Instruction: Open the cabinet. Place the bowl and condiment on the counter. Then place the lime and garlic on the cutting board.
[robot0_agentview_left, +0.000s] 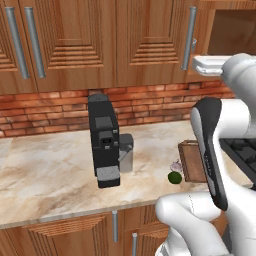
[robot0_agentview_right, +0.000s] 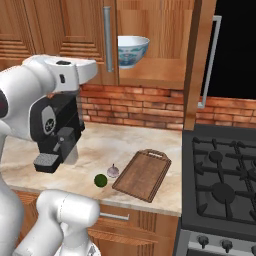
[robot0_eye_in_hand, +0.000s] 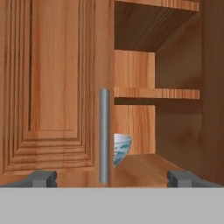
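Cutting board (robot0_agentview_right: 142, 174) on counter (robot0_agentview_right: 150, 140): lime (robot0_agentview_right: 101, 180) and garlic (robot0_agentview_right: 113, 171) just left of it, coffee machine (robot0_agentview_right: 57, 135) farther left, stove (robot0_agentview_right: 220, 180) right, bowl (robot0_agentview_right: 132, 51) in open cabinet (robot0_agentview_right: 160, 65) above.

I can read no text anywhere — the coffee machine (robot0_agentview_left: 104, 140) has a small front panel, perhaps marked, but too blurred for me to tell.

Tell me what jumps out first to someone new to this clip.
The open upper cabinet, with a blue-patterned white bowl on its lower shelf. Below, a lime and garlic lie on the counter beside a wooden cutting board. A black coffee machine stands further left.
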